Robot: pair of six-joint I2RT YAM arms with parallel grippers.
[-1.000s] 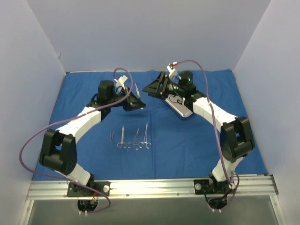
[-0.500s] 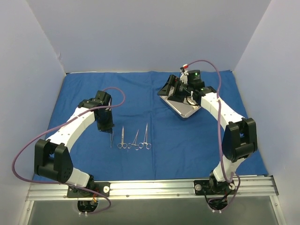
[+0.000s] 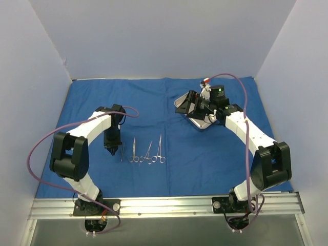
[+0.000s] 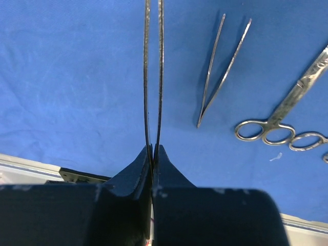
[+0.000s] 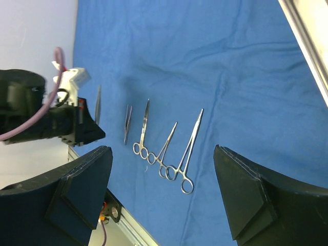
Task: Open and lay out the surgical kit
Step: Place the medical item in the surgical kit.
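Royal-blue cloth wrap [image 3: 169, 164] lies spread flat across the overhead view. Near the lower middle, loose tweezers [image 3: 122, 151] and three ring-handled instruments [image 3: 148, 152] lie side by side in a row. The left end effector [image 3: 111, 147] points down just left of that row. At upper right, the right end effector [image 3: 191, 105] hangs over the steel tray [image 3: 201, 123], which sits on the cloth.

Left wrist view: the end effector is clamped on a second pair of tweezers [image 4: 152, 77], whose two blades run to the top edge. The loose tweezers lie to their right.

Right wrist view: both fingers [image 5: 82, 189] stand wide apart with nothing between them. The instrument row lies on the cloth beyond.
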